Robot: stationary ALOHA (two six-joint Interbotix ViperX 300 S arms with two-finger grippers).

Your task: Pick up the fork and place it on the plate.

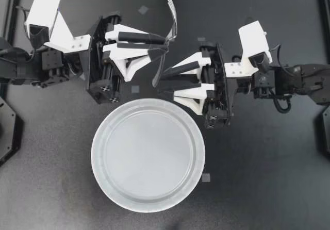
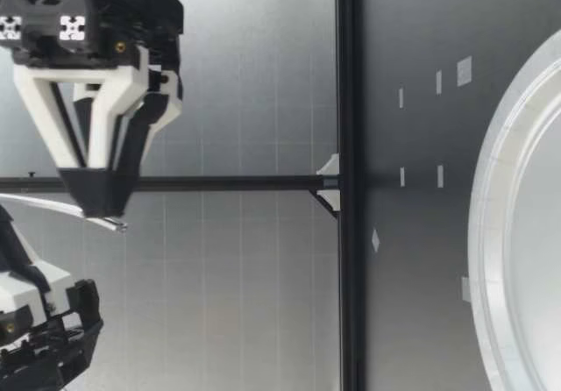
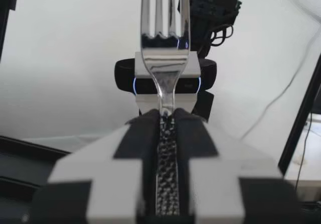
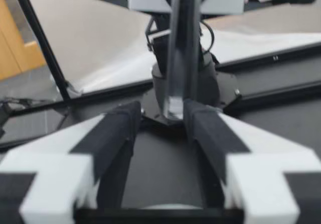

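A silver fork hangs above the black table with its tines pointing to the far side. My left gripper is shut on the fork's neck. In the left wrist view the tines stick out ahead of the shut left gripper. My right gripper is open, and the handle's end lies at its fingertips. In the right wrist view the handle runs between the spread fingers of my right gripper without touching them. The white plate lies nearer the front, below both grippers. The low view shows the fork high above the table beside my right gripper.
Small tape squares dot the dark table around the plate. A black frame rail runs along the table's far edge. The arms' bodies stand at the left and right sides.
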